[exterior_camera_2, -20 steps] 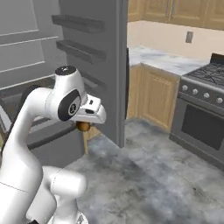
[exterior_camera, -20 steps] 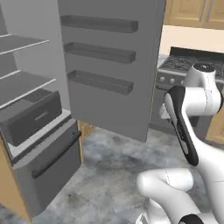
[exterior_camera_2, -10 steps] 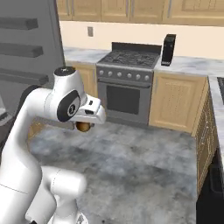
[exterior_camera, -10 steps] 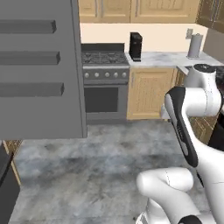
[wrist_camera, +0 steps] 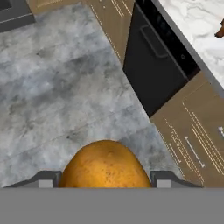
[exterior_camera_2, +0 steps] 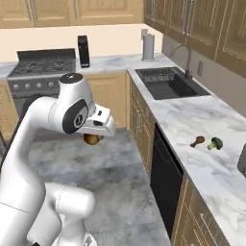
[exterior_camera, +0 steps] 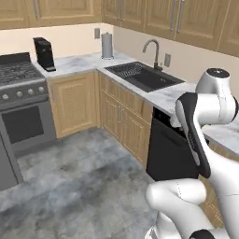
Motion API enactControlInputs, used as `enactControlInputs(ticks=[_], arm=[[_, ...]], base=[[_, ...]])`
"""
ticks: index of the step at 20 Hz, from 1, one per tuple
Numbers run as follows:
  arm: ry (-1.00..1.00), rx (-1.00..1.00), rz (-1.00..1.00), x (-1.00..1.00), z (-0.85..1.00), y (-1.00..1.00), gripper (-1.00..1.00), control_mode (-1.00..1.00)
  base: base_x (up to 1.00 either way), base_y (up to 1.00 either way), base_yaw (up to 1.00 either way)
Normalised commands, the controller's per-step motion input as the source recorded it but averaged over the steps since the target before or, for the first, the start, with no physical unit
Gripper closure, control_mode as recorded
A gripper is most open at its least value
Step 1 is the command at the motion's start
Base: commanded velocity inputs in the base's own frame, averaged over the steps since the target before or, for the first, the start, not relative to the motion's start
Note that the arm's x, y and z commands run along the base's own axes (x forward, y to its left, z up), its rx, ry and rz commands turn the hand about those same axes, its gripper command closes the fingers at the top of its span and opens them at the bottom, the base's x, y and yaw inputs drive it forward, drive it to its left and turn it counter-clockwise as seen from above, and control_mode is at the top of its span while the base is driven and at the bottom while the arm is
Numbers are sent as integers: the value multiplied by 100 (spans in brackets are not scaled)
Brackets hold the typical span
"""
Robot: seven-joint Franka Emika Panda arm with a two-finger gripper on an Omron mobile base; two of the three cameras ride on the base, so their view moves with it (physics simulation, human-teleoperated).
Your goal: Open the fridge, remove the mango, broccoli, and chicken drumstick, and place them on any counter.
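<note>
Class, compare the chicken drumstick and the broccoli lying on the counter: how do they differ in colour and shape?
The chicken drumstick is reddish-brown, while the broccoli is dark green. The chicken drumstick tapers to one end; the broccoli has a bumpy, rounded head. Both are small, lie side by side on the marbled counter, and look similar in size.

Bench (exterior_camera_2: pixel 192 115) looks like polished white-grey marble, cabinets (exterior_camera: pixel 74 100) are light grainy wood, floor (exterior_camera: pixel 79 182) is mottled grey stone, and the mango (wrist_camera: pixel 105 166) has smooth, slightly speckled orange skin.

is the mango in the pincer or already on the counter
In the pincer: the mango sits between its fingertips above the floor, not on the counter.
</note>
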Motion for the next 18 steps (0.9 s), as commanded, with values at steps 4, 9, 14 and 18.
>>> enactControlInputs(ticks=[4,9,14,18], arm=[[0,0,0,0,0,0,100,100],[0,0,0,0,0,0,100,100],[0,0,0,0,0,0,100,100],[0,0,-14,38,-7,11,100,-100]], base=[[-7,-48,-76],[1,-42,-71],[39,-3,-58],[37,8,-21]])
